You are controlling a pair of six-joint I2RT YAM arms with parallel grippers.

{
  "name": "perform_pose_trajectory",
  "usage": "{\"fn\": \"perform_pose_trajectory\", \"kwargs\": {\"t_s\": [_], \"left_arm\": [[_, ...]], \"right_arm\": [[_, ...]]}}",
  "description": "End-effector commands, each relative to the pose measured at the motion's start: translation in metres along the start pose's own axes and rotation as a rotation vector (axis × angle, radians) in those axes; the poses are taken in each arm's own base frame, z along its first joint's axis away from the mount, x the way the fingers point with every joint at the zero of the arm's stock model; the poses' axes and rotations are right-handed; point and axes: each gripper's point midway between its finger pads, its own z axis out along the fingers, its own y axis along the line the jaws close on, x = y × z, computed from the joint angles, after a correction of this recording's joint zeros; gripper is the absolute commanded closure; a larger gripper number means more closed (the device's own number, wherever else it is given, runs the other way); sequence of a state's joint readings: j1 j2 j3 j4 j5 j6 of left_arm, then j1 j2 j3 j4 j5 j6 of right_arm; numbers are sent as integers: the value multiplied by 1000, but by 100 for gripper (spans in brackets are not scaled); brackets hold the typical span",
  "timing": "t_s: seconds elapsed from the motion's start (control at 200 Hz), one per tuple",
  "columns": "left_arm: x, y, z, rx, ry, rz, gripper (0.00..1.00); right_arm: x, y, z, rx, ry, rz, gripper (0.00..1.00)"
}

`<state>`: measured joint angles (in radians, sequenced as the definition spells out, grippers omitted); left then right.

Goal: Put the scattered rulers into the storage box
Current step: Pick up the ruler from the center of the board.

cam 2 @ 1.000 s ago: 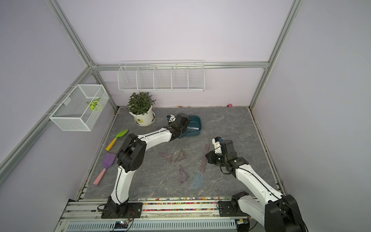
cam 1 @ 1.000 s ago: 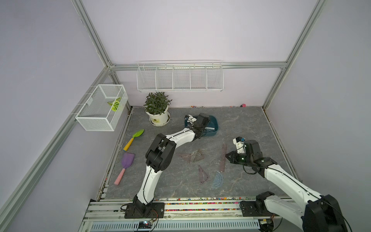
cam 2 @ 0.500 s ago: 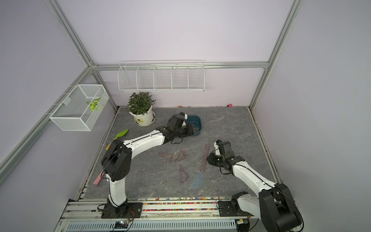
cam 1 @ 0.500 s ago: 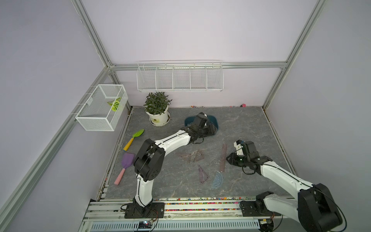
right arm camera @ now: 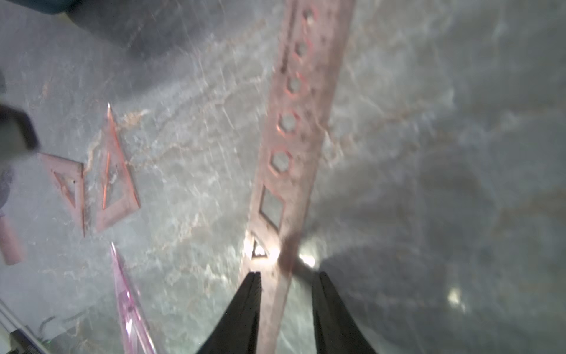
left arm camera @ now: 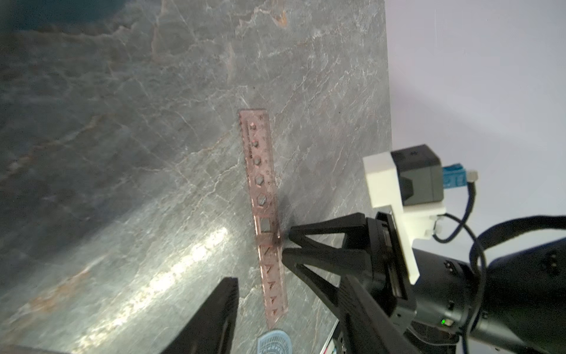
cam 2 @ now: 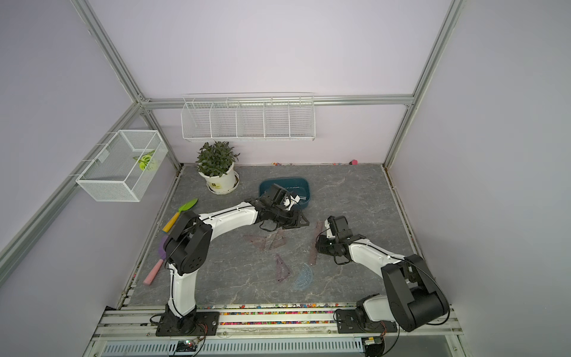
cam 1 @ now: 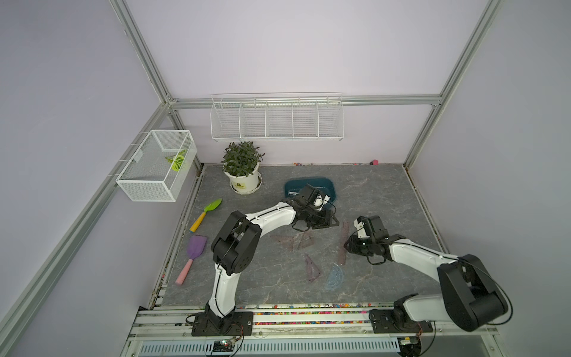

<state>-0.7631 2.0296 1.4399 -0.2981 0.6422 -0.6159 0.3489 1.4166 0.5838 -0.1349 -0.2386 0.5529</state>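
Though five rulers lay loose on the table [cam 1: 386,197], only one had a gripper on it.

Nearest, right of centre: bluish protractor [cam 1: 334,277], with a triangle [cam 1: 312,269] just to its left. Both lay flat, with nothing touching them. The protractor sat just beside the near end of the straight ruler [cam 1: 343,244]. If that ruler were dragged, it could shove the protractor.

Right gripper [right arm camera: 288,274] was down at that ruler, jaws parted. The strip ran between the fingers with a gap showing on one side, so not clamped, by my reading. Risk: thin strip, flat on a hard top. Closing fingers may skate over it or flick it sideways rather than lift it.

Left of it, mid-table, a pair of triangles [cam 1: 285,241] lay side by side, clear of both arms.

Farther, left gripper [cam 1: 332,222] hung part open and empty, close to the ruler's far end. Risk: arms crowded, and a lift here could knock them together.

Farthest, storage box [cam 1: 309,180] sat at centre, apart from the ruler. The long strip may catch the rim or end up propped over it.
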Motion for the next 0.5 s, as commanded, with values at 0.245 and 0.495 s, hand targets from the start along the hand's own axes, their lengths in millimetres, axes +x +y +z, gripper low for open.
{"fn": "perform_pose_trajectory", "kwargs": {"t_s": [0.245,0.495], "left_arm": [[13,46,15,19,46,-95,43],[12,55,19,32,51,-122,43]], "right_arm": [[-19,8,18,12,-2,-46,68],[-31,4,25,53,4,-49,67]]}}
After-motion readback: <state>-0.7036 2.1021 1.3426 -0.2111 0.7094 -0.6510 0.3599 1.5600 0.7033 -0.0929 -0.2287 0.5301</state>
